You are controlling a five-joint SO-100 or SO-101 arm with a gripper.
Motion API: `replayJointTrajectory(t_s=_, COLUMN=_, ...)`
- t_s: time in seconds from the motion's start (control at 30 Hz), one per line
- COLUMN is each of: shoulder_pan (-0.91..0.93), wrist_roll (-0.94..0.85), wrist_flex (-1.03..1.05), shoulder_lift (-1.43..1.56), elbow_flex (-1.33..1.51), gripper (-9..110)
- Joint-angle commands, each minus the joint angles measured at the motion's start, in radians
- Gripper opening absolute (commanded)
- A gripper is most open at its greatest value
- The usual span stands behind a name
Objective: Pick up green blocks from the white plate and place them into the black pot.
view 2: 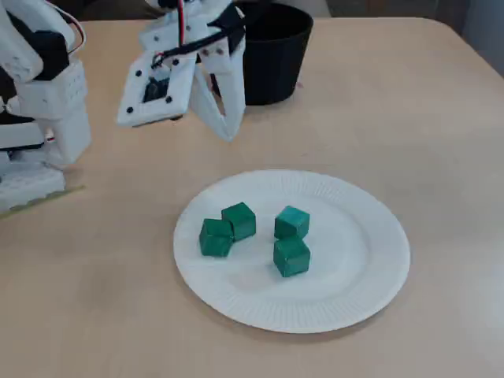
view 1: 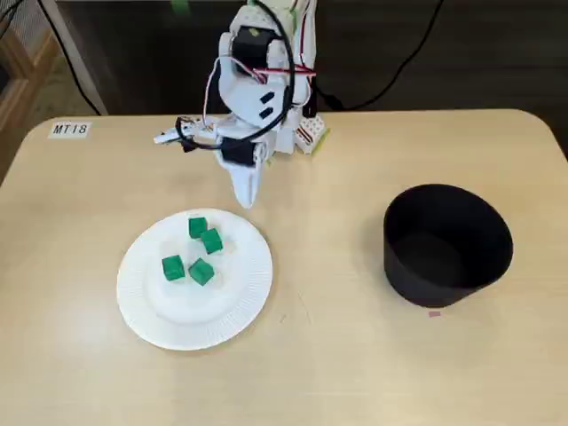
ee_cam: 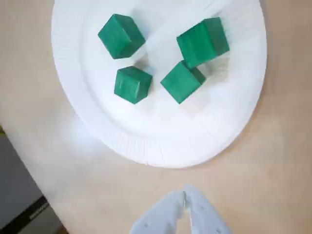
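Four green blocks (ee_cam: 132,84) sit clustered on the white plate (ee_cam: 161,146), just ahead of the fingers (ee_cam: 202,217), which are pressed together and empty, above the counter (ee_cam: 263,195). The first pick is not yet begun: they must part and descend over one block. Well off to their side stands the black pot (view 1: 448,244).

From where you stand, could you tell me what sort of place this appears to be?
Probably a lab or classroom bench for robot practice: a pale table bearing an MT18 tag, a small white arm standing on it, and a plate of green blocks staged with a black pot.
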Motion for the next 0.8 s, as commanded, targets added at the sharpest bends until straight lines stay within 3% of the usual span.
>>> replayJointTrajectory(t_s=0.0, shoulder_pan=0.02, wrist_roll=0.029, wrist_flex=-0.034, shoulder_lift=-0.041, elbow_flex=-0.054, gripper=-2)
replayJointTrajectory(t_s=0.2, shoulder_pan=0.054, wrist_roll=0.018, wrist_flex=-0.11, shoulder_lift=-0.126, elbow_flex=-0.069, gripper=-2)
replayJointTrajectory(t_s=0.4, shoulder_pan=0.061, wrist_roll=-0.066, wrist_flex=-0.087, shoulder_lift=-0.275, elbow_flex=-0.183, gripper=18)
replayJointTrajectory(t_s=0.77, shoulder_pan=0.081, wrist_roll=-0.094, wrist_flex=0.002, shoulder_lift=-0.563, elbow_flex=-0.422, gripper=29)
